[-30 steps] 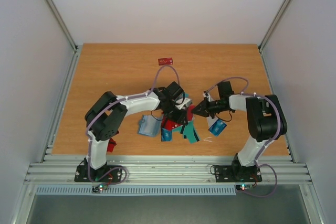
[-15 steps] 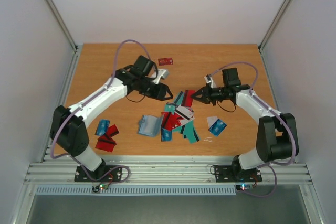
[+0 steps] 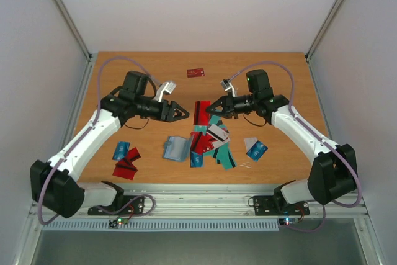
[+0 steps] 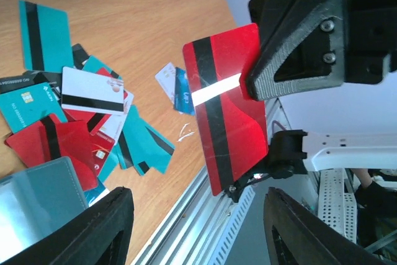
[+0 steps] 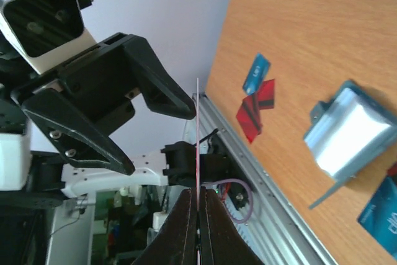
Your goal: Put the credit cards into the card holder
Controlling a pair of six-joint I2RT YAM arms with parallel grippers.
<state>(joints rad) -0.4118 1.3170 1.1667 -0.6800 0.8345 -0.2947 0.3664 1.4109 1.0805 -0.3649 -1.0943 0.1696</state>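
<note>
The right gripper (image 3: 211, 109) pinches a red card (image 3: 201, 113) upright, facing the wide-open, empty left gripper (image 3: 183, 114) just ahead. The card holder (image 3: 177, 148) lies below both, nearer the left.

I could read nothing for certain. The blue card (image 4: 182, 94) past the pile (image 4: 80, 122) bore white script, a second blue card (image 5: 255, 74) white marks, and the far red card (image 3: 196, 72) pale print, all of it too small and blurred for me to spell out
</note>
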